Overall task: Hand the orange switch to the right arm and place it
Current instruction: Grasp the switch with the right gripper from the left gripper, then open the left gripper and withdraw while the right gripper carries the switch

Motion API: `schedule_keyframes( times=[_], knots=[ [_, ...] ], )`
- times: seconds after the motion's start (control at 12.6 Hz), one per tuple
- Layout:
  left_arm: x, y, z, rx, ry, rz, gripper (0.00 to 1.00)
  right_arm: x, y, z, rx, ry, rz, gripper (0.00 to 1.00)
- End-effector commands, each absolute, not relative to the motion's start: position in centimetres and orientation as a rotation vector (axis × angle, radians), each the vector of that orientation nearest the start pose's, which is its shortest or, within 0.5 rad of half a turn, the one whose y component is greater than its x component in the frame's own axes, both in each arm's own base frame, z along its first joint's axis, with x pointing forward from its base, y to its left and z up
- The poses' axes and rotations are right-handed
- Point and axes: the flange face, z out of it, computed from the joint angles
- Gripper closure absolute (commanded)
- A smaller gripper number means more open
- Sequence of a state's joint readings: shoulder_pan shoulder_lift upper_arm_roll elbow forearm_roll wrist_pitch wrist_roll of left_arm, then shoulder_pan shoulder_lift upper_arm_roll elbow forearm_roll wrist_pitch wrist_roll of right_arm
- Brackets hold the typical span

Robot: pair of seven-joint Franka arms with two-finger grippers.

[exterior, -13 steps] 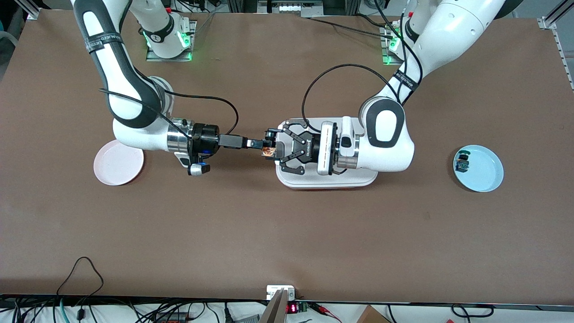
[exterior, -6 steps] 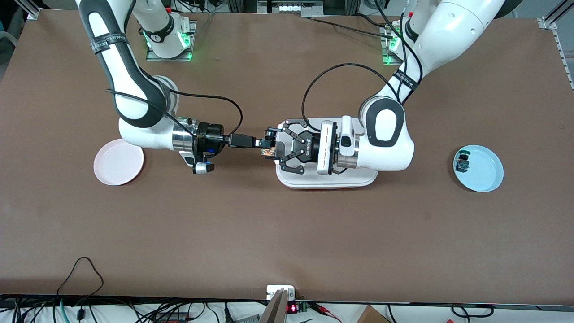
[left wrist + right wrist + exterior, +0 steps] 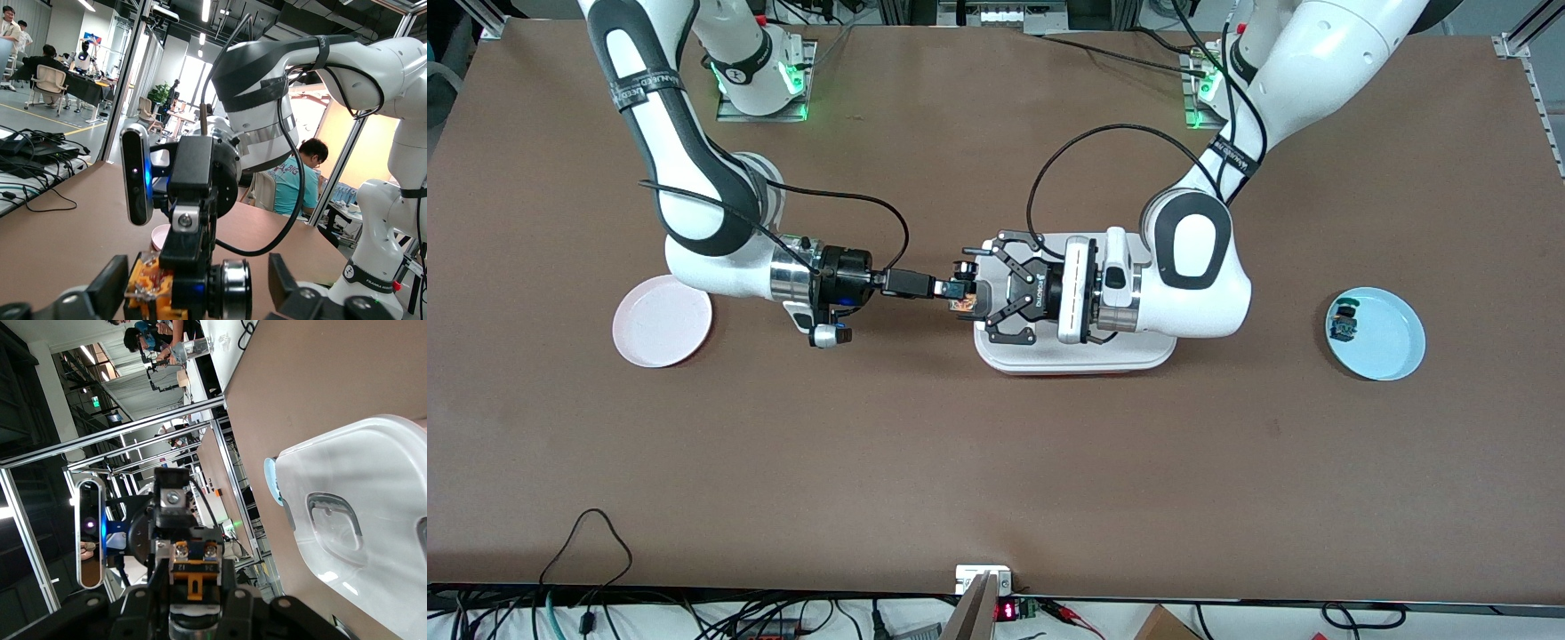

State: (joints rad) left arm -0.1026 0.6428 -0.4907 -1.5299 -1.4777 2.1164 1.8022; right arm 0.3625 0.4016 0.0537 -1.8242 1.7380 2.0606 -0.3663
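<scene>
Over the brown table's middle, the right gripper (image 3: pixel 951 292) pinched the tiny black-and-orange orange switch (image 3: pixel 963 305) at nine o'clock of the glossy white rounded tray (image 3: pixel 1076 357); the left gripper (image 3: pixel 983 297) had its black fingers spread around it.

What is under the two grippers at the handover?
Under the left gripper lies a white tray, mostly covered by that arm. The right gripper, shut on the orange switch, is over bare table.

Matt brown table (image 3: pixel 996 462); glossy white plastic tray (image 3: pixel 1076 357).
</scene>
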Motion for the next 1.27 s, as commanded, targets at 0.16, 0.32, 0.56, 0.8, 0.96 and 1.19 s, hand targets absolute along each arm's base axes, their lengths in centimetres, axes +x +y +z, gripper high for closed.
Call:
schedule_keyframes(
  times=[0.16, 0.32, 0.56, 0.8, 0.96, 1.19],
  knots=[
    [61.7, -35.8, 39.2, 1.374, -1.090, 0.913, 0.00, 59.7, 31.0, 36.6, -1.684, 0.307, 0.133, 1.00],
    [62.2, -34.0, 38.7, 1.408, -1.182, 0.857, 0.00, 60.6, 29.5, 37.8, -1.706, 0.270, 0.153, 1.00],
    [62.3, -28.8, 36.5, 1.464, -1.382, 0.609, 0.00, 62.4, 24.2, 38.9, -1.830, 0.134, 0.178, 1.00],
    [62.0, -25.0, 36.2, 1.662, -1.474, 0.215, 0.00, 63.7, 16.8, 40.0, -2.096, -0.061, 0.205, 1.00],
    [61.6, -23.2, 35.0, 1.845, -1.530, -0.054, 0.00, 64.2, 10.1, 41.2, -2.297, -0.165, 0.247, 1.00],
    [61.8, -19.6, 38.8, 2.052, -1.484, -0.372, 0.00, 64.2, 1.5, 40.7, -2.695, -0.374, 0.290, 1.00]
  ],
)
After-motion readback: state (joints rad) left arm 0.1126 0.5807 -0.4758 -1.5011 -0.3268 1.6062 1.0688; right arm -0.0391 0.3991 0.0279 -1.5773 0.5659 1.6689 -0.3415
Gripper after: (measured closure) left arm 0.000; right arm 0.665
